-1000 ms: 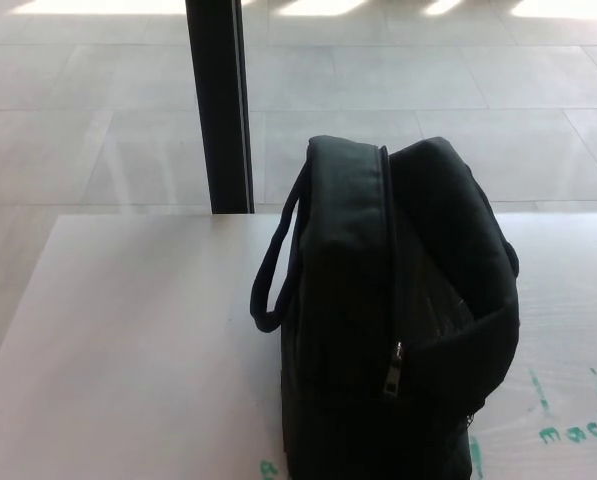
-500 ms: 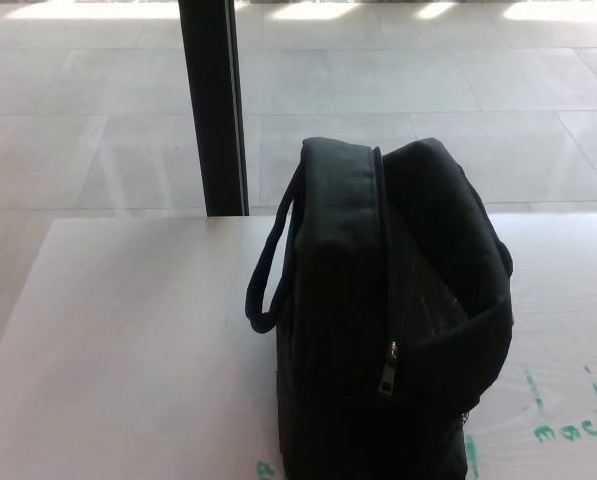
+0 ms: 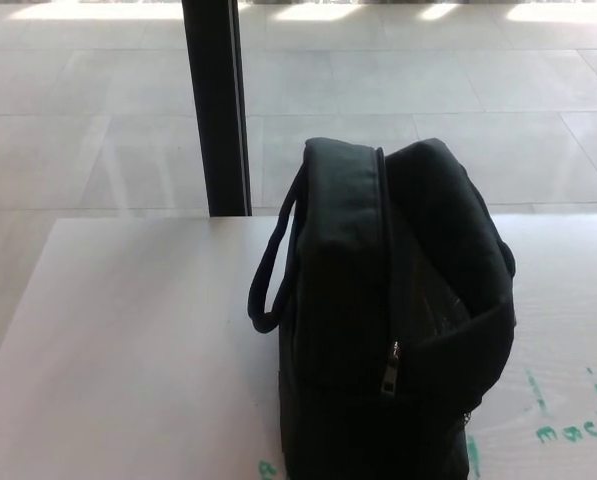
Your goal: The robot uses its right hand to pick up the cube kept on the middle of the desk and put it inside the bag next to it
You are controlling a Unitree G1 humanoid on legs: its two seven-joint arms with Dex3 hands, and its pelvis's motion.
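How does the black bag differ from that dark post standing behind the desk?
The bag is soft, bulging cloth with rounded edges; the post is straight, rigid and flat-sided. The bag stands on the white desk; the post rises from behind the desk's far edge and runs out of the picture's top. The bag has a loop handle and a zip pull; the post is plain. Both are black and upright.

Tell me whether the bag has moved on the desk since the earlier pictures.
No. The bag keeps its place against the black post and the desk's far edge; only the camera shifted slightly.
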